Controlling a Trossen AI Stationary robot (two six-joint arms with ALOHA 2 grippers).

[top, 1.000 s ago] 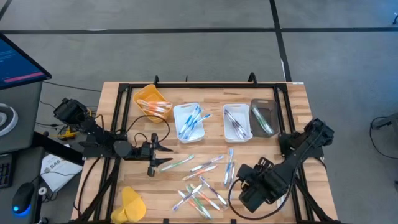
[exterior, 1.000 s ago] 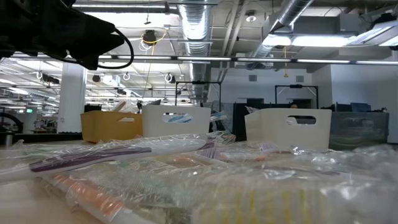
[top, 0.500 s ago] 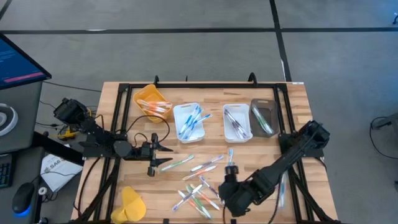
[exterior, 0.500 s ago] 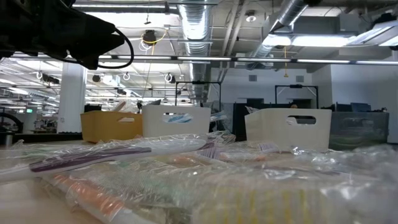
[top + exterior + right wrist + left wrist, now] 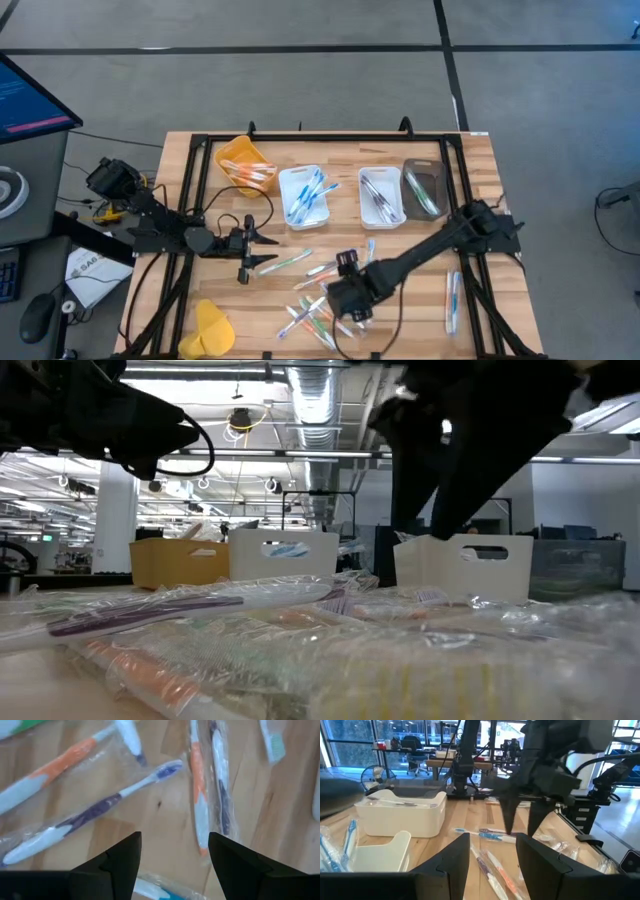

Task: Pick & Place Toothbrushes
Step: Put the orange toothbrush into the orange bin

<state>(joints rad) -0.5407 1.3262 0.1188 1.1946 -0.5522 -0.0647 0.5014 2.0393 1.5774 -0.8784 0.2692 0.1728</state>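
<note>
High view: the right arm stretches across the wooden counter (image 5: 480,160) from the right edge, and its hand (image 5: 345,297) hangs over the scattered toothbrushes (image 5: 318,312) in the front middle. Right wrist view looks straight down past the two dark fingers (image 5: 116,857), which are spread apart with nothing between them, so that hand is open and empty. Right under it lies a purple-and-white toothbrush (image 5: 90,812) in a clear wrapper, an orange-and-white one (image 5: 198,795) just beside a dark purple one, plus another orange-handled one (image 5: 55,767) off to the side.

The left arm sits at the left side of the counter, its hand (image 5: 245,250) held near a green-handled toothbrush (image 5: 288,261). In the left wrist view its fingers (image 5: 454,860) are apart with an empty gap, so it's open too, not holding anything. That view also shows the right arm coming down over the loose brushes farther off.

Along the back there's a yellow tray (image 5: 243,162) with orange brushes, a white tray (image 5: 303,195) with blue ones, another white tray (image 5: 379,197) with grey ones, and a dark tray (image 5: 424,187) with green ones. An orange brush and a blue one (image 5: 452,298) lie at the right edge, well apart from the pile.

Low view: wrapped brushes fill the foreground, trays behind.
</note>
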